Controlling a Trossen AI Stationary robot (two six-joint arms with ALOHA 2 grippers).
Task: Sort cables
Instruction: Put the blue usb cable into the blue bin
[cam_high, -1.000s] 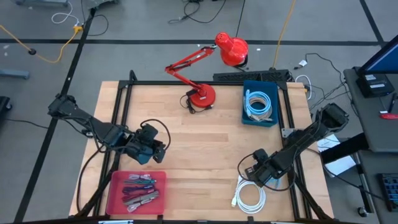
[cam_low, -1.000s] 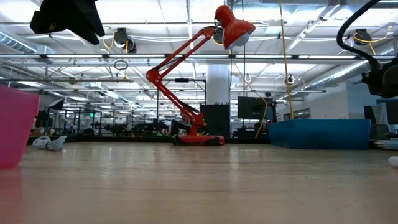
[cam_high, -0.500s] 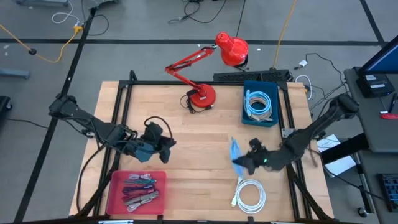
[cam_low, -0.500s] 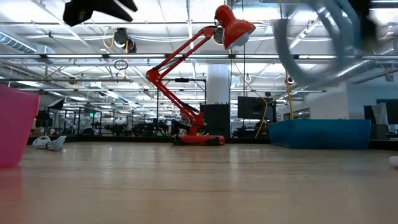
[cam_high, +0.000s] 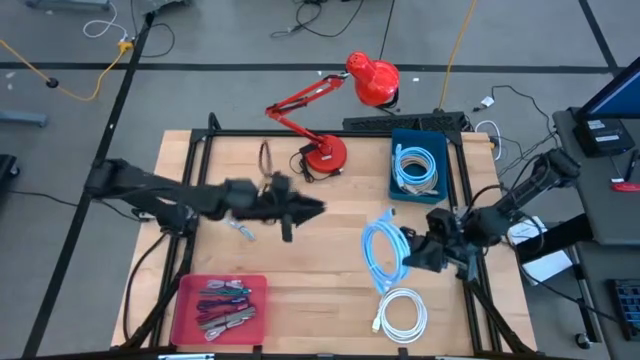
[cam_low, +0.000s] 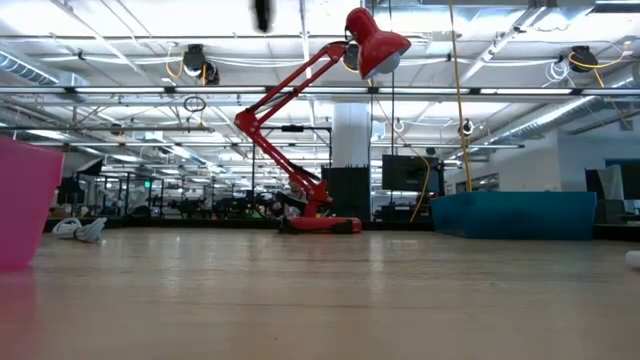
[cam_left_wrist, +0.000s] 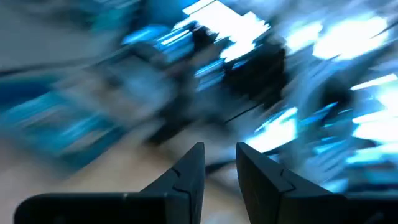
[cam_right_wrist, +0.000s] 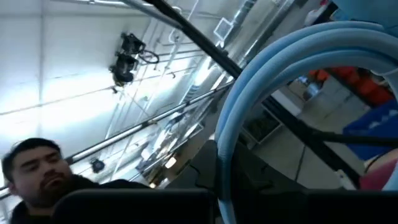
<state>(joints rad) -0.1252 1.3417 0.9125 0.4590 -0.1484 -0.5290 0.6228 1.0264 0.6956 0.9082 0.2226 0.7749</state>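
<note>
My right gripper (cam_high: 408, 250) is over the table's right half, shut on a coiled light-blue cable (cam_high: 383, 250). A white coil (cam_high: 400, 312) lies flat on the table near the near edge. Another light-blue and white coil (cam_high: 417, 166) lies in the blue bin (cam_high: 395, 185). Short bundled cables (cam_high: 224, 303) lie in the pink bin (cam_high: 182, 312). My left gripper (cam_high: 300, 208) reaches out over the table's middle, blurred; in the left wrist view its fingers (cam_left_wrist: 193, 171) stand narrowly open with nothing between them. My right gripper pinches the light-blue cable's coil at one side of the loop (cam_right_wrist: 224, 180); several strands run between the two fingers. The coil (cam_high: 380, 235) spreads out from the fingers toward the table's left. It is lifted clear of the table.
A red desk lamp (cam_high: 325, 155) stands at the far middle, its head (cam_high: 372, 80) beyond the far edge, and it shows across the low view (cam_low: 300, 150). A small pale thing (cam_high: 241, 230) lies left of the middle. A person (cam_right_wrist: 34, 168) shows in the right wrist view.
My right gripper has risen from beside the white coil and moved toward the far edge, carrying the light-blue coil up clear of the table. My left arm has swung fast from above the pink bin toward the table's middle and far edge.
</note>
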